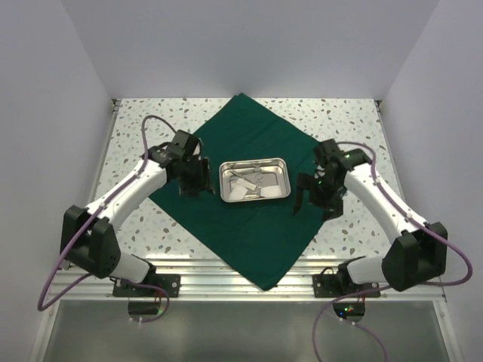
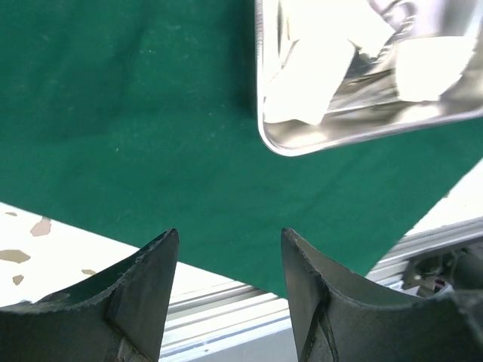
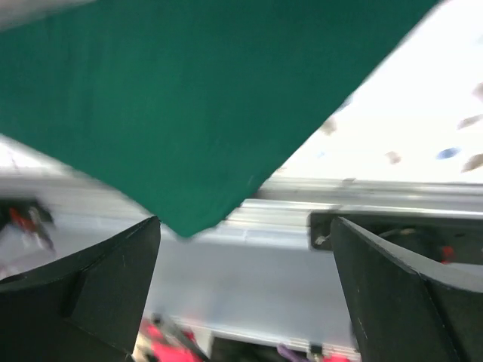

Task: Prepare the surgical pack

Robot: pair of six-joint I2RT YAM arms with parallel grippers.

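Note:
The surgical pack is a dark green drape [image 1: 249, 136] spread flat as a diamond on the table, one corner hanging over the near edge. A shiny steel tray [image 1: 281, 167] with white pads and instruments rests on its middle. My left gripper [image 1: 192, 187] hovers just left of the tray, open, nothing between its fingers [image 2: 158, 271]; the tray's corner [image 2: 283, 143] shows ahead of it. To the right of the tray, my right gripper [image 1: 304, 202] stands wide open and empty. Its wrist view shows the drape's near corner [image 3: 189, 219] beyond the fingers [image 3: 128, 264].
The speckled tabletop [image 1: 136, 136] is bare around the drape. An aluminium rail [image 1: 226, 271] runs along the near edge, with both arm bases [image 1: 143, 286] bolted to it. White walls close in the left, right and back.

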